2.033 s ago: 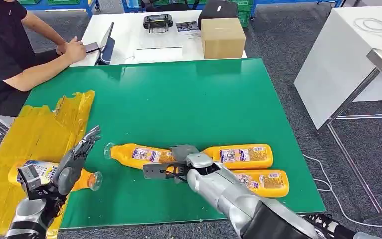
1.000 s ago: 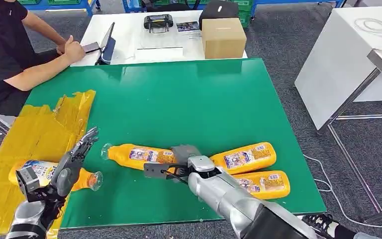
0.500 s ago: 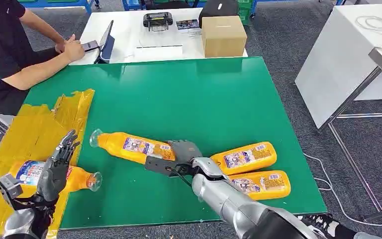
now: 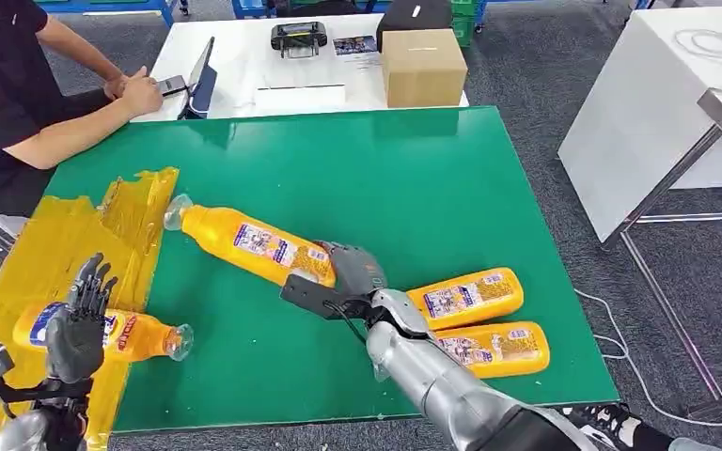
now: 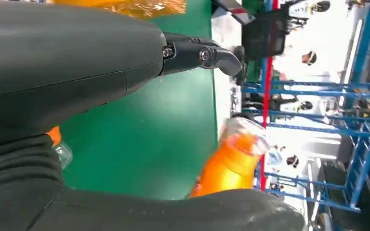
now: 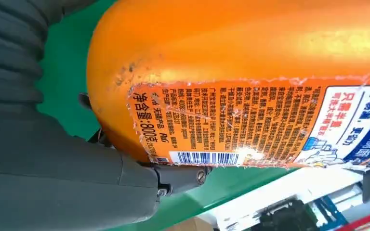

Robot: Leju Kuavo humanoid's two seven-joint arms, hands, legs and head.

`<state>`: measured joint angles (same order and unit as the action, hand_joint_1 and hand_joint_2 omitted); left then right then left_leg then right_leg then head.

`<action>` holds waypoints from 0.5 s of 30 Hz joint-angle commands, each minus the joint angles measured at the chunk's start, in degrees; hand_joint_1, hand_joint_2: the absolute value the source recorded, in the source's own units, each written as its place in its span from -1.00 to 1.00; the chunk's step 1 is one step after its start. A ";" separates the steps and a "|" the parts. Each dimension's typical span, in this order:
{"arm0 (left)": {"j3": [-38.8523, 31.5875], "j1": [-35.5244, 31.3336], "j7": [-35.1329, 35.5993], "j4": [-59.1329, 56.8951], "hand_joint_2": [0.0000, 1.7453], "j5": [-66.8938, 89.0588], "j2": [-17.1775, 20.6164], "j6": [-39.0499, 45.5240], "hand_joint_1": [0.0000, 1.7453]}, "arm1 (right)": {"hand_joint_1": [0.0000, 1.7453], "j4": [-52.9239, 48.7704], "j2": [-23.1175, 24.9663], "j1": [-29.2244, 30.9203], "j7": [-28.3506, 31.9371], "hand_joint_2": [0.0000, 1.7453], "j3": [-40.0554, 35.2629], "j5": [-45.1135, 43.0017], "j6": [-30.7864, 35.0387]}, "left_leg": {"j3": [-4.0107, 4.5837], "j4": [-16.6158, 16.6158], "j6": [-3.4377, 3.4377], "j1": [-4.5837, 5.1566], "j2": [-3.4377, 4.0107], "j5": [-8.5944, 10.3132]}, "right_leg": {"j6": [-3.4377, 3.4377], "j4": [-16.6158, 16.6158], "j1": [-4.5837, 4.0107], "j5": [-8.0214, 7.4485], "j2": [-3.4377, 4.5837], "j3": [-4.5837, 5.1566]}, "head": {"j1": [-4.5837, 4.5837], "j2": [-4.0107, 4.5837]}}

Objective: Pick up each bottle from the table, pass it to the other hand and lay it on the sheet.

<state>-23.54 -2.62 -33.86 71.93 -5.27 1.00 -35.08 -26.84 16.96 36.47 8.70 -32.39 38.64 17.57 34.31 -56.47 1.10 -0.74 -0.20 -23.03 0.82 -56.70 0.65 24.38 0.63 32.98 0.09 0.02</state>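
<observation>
Lifted since half a second ago, the held bottle now angles up off the green table, cap toward the yellow sheet.

Right hand fingers wrap its base, silver forearm reaching in from below. Left hand has drawn back, fingers spread and upright above the sheet bottle. Two more bottles lie beside the right arm.

Right arm reaches in from lower right, forearm angled up-left; right hand grips base end of bottle, lifted off table. Left hand raised at lower left, fingers apart, pointing up, holding nothing.
</observation>
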 commanded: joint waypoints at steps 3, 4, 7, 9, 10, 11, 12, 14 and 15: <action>-1.19 0.47 7.57 -1.45 1.00 -10.95 -3.48 -2.55 -1.00 | 1.00 -9.18 -1.39 -4.39 5.07 1.00 4.04 1.10 4.44 | -0.18 0.04 -0.08 -0.02 -0.11 -0.10 | -0.01 0.11 -0.04 0.11 -0.17 -0.28 | 0.00 0.00; -0.83 1.11 8.93 -0.73 1.00 -13.16 -3.83 -2.57 -1.00 | 1.00 -11.57 -1.40 -5.82 5.62 1.00 3.93 1.51 5.06 | -0.14 0.05 -0.06 0.02 -0.07 -0.07 | 0.00 0.08 0.00 0.08 -0.10 -0.19 | -0.02 0.00; 0.59 2.58 12.16 1.38 1.00 -18.61 -4.76 -3.50 -1.00 | 1.00 -17.14 -1.49 -8.73 5.81 1.00 2.58 2.15 4.71 | -0.09 0.03 -0.06 0.01 -0.04 -0.08 | 0.00 0.06 0.00 0.08 -0.08 -0.16 | -0.02 0.00; 1.76 3.11 13.12 2.43 1.00 -19.56 -5.20 -3.30 -1.00 | 1.00 -18.54 -1.25 -9.47 5.62 1.00 1.43 2.62 4.25 | -0.26 0.00 -0.11 -0.07 -0.08 -0.22 | 0.00 0.15 -0.10 0.19 -0.17 -0.41 | 0.02 0.00; 2.15 3.30 13.25 2.80 1.00 -19.63 -5.33 -3.30 -1.00 | 1.00 -18.85 -1.16 -9.67 5.63 1.00 0.95 3.08 4.61 | -0.17 0.00 -0.10 -0.02 -0.10 -0.17 | 0.00 0.09 -0.04 0.17 -0.16 -0.28 | -0.04 0.00; 2.30 3.30 13.29 2.88 1.00 -19.65 -5.47 -3.27 -1.00 | 1.00 -18.90 -1.00 -9.77 5.53 1.00 0.85 3.16 4.75 | -0.12 0.00 -0.08 -0.03 -0.09 -0.14 | 0.00 0.08 -0.05 0.13 -0.15 -0.22 | 0.00 0.00; 2.89 3.73 13.58 3.73 1.00 -19.55 -5.58 -3.02 -1.00 | 1.00 -19.26 -0.88 -10.08 5.59 1.00 0.01 4.06 5.46 | -0.01 0.00 -0.06 0.00 -0.11 -0.09 | 0.00 0.05 -0.01 0.09 -0.13 -0.09 | 0.00 0.00; 3.88 4.77 13.53 5.43 1.00 -19.06 -6.08 -2.81 -1.00 | 1.00 -19.90 -0.39 -10.96 5.65 1.00 -1.39 5.21 5.85 | 0.00 -0.01 -0.07 -0.01 -0.09 -0.10 | 0.00 0.05 -0.02 0.10 -0.12 -0.10 | -0.02 0.00; 4.29 5.29 13.42 6.23 1.00 -19.42 -6.41 -3.04 -1.00 | 1.00 -20.29 -0.25 -11.48 5.51 1.00 -2.13 5.62 5.56 | -0.08 -0.04 -0.09 -0.05 -0.05 -0.19 | -0.01 0.07 -0.08 0.15 -0.11 -0.20 | 0.00 0.00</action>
<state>-22.91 0.46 -21.09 74.16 -24.52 -2.51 -38.32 -41.57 16.94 27.33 14.16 -30.31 41.98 22.38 34.43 -56.47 1.10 -0.74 -0.22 -23.06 0.82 -56.70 0.65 24.39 0.63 33.05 0.09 0.02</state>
